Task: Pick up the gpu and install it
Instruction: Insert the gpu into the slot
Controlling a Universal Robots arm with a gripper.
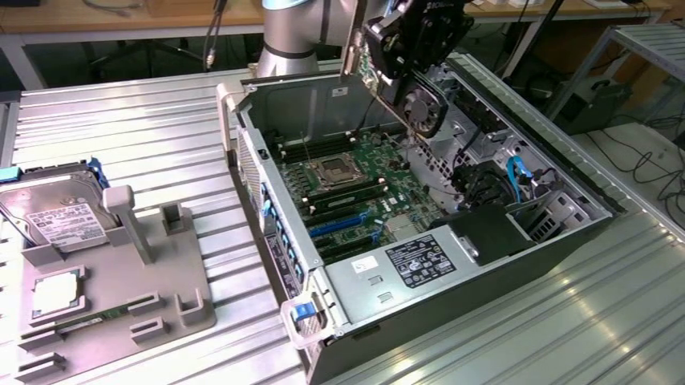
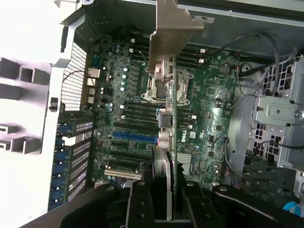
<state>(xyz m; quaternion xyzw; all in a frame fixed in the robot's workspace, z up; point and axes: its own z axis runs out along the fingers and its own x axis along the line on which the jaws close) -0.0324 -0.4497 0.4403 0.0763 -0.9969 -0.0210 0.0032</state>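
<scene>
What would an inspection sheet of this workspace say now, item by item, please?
surface: ribbed metal table, open computer case on it.
job's things: gpu held above the motherboard, not seated.
clutter: grey fixture with hard drive, silver square chip, memory stick.
grippers: gripper shut on the gpu.
cables: blue cable inside the case; black cables beyond the table.
surroundings: workbench behind, metal rack at the exterior view's right.

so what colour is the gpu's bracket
Silver; the gpu bracket shows best in the wrist view.
</scene>
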